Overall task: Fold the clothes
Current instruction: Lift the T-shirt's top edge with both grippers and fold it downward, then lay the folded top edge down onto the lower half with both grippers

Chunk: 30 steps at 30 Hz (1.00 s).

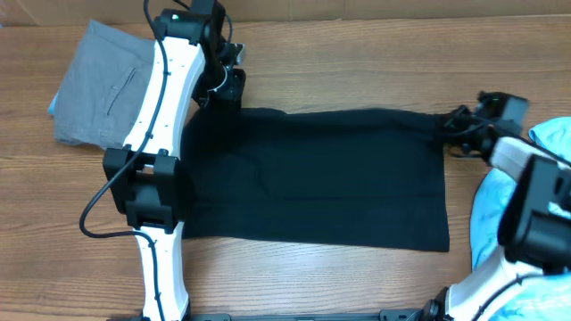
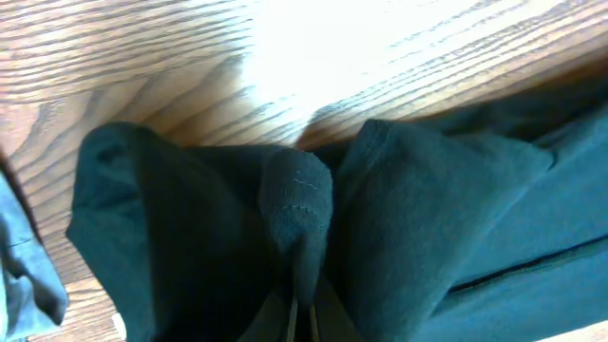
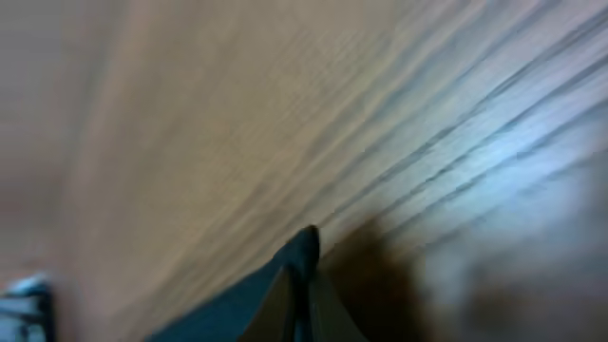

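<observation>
**Both far corners pinched: raise them together and fold toward the near edge**

Judged from how the cloth lies, the step in hand is a fold across the width, and the near hem should serve as the target line. It lies straight along the near side of the table (image 1: 357,53), so it ought not to be dragged. Lift only enough for the far edge to clear the wood. Both arms should rise at the same pace with the cloth lightly taut between them, so that the middle does not sag or wrinkle. The creases on the left half of the panel could bunch if the left side leads.

At the far-left corner, the left gripper (image 1: 227,89) is clamped on a pinched ridge of dark fabric, with folds puffing up on either side in its wrist view. At the far-right corner, the right gripper (image 1: 453,134) is closed on a small tip of cloth. Its wrist view is blurred, so how deep that bite goes cannot be told. It may be shallow and could slip.

The black T-shirt (image 1: 339,178) lies flat in the middle of the table as a long rectangle, running left to right, sleeves not visible. The light-blue shirt (image 1: 551,135) is heaped at the right edge. The grey trousers (image 1: 98,85) lie folded at the far left, apart from the T-shirt.
</observation>
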### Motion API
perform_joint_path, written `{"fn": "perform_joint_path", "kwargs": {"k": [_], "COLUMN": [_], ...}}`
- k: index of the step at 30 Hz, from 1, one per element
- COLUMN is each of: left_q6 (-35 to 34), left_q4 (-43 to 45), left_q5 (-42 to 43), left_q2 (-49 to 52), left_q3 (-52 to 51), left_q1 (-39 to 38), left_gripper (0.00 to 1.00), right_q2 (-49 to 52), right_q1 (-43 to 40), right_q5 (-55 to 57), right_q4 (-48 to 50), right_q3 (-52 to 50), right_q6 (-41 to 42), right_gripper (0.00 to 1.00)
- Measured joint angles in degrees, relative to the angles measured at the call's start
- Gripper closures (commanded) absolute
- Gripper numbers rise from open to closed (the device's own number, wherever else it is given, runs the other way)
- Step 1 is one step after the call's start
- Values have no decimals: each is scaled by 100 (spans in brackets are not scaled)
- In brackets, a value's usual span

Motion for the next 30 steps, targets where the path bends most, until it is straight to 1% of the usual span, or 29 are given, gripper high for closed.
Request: {"fn": "perform_joint_path", "kwargs": {"k": [5,9,11,16,21,24,30], "left_q6": [-39,-59,-61,-57,-24,-11,-11], "left_q4": [-109,-227,-411,-1084,-1178,-1185,-1182], "left_q5": [-2,0,-2,-2,2,4,26], "left_q2": [0,0,0,0,-2,-2,-35], "left_q3": [0,0,0,0,-105,-433,-1370], "left_q1": [72,83,83,83,61,2,-118], "left_gripper": [96,95,96,96,96,96,96], "right_q2": [-1281,-1982,-2162,-2312,-2317,-2317,-2319], "right_q1": [-236,-249,-254,-264,-264,-264,-264], "right_q5": [-304,-409,-426,-417,-9,520,1060], "right_q4": [-859,-1399,-1716,-2885,-4074,-4741,-5521], "right_q3": [0,2,2,0,0,-2,-2], "right_q6": [-17,-20,-15,-20,-22,-50,-299], "right_gripper": [96,96,96,96,96,96,96]}}
